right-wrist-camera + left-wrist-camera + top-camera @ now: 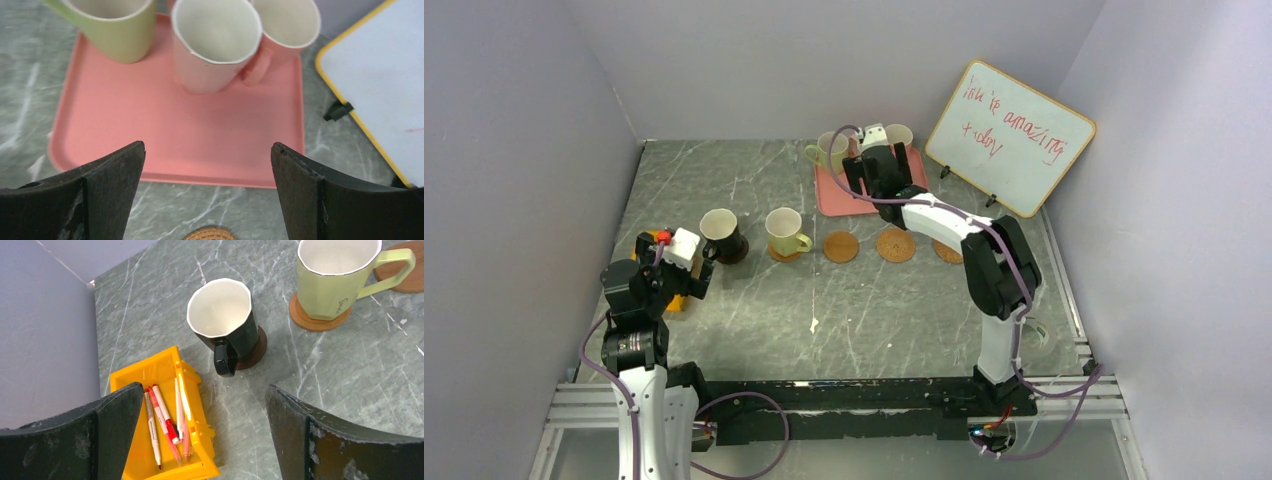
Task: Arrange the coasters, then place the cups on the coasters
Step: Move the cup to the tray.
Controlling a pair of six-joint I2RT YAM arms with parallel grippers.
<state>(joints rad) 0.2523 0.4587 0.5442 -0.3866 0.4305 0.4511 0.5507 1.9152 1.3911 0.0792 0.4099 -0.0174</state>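
Three cups (216,47) crowd the far edge of the pink tray (190,145).

**Fig.: Both arms posed, grippers wide open**

L arm (636,345) stands folded at near-left, wrist tipped fwd and down. Left gripper (205,402) has fingers (107,432) spread wide, nothing between. R arm (992,272) reaches far fwd, elbow raised, wrist angled down. Right gripper (207,157) is likewise spread, holding nothing.

Three cups (216,45) crowd tray (150,140) rear (two touching); front half open.
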